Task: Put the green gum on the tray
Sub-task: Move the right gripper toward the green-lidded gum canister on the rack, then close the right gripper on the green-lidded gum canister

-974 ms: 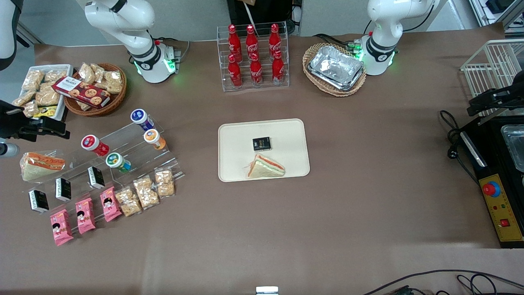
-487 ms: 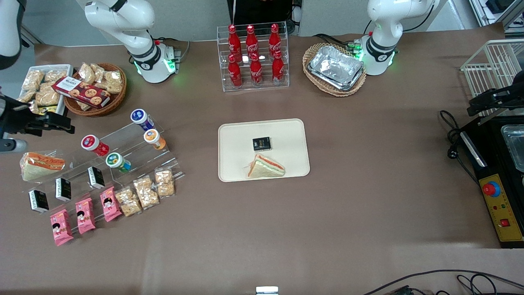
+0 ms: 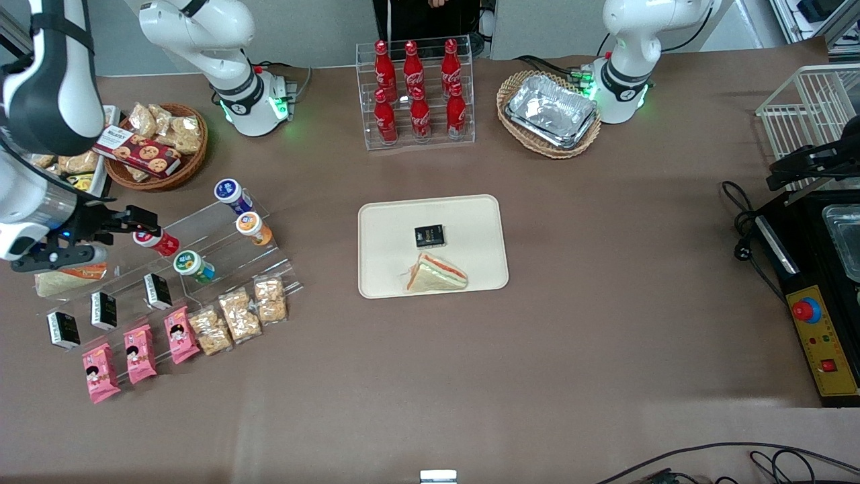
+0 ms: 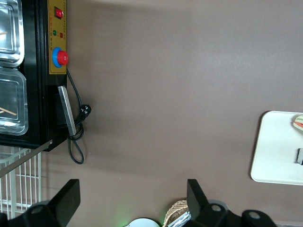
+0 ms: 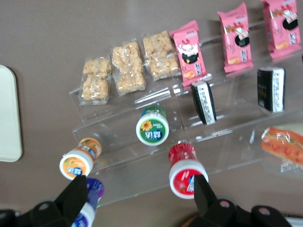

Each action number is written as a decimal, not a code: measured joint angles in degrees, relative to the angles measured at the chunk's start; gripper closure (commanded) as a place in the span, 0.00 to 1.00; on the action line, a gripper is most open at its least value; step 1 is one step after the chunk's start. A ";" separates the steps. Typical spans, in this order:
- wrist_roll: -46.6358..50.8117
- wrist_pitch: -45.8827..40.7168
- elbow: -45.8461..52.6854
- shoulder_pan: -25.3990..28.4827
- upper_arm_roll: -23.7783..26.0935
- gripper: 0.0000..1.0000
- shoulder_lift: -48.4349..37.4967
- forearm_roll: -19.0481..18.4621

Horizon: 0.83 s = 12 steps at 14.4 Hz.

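The green gum (image 3: 191, 263) lies on the middle step of a clear stepped rack (image 3: 222, 252), its white green-rimmed lid facing up. It also shows in the right wrist view (image 5: 152, 130). The cream tray (image 3: 390, 228) lies mid-table, holding a small black packet (image 3: 429, 235) and a wrapped sandwich (image 3: 437, 274); its edge shows in the right wrist view (image 5: 7, 118). My right gripper (image 3: 127, 225) hangs open and empty above the rack's top step, over the red-lidded bottle (image 3: 158, 240), farther from the front camera than the green gum. Its jaws stand wide apart in the right wrist view (image 5: 139, 194).
The rack also holds an orange-lidded bottle (image 3: 253, 228), a blue-lidded bottle (image 3: 230, 192), black packets (image 3: 158, 290), pink packets (image 3: 140, 353) and snack bags (image 3: 240, 314). A wrapped sandwich (image 3: 67, 277) lies beside it. A cola rack (image 3: 416, 94) and two baskets (image 3: 549, 114) stand near the arm bases.
My right arm has come down toward the rack. The gripper now hangs over the red-lidded bottle. The objects have not moved.
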 measured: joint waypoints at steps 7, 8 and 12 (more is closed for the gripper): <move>-8.67 14.86 -12.16 -0.11 -0.27 0.00 0.03 0.00; -9.05 17.26 -13.98 -0.11 -0.27 0.00 0.28 0.00; -10.25 23.60 -18.52 -0.11 -0.27 0.00 1.83 0.00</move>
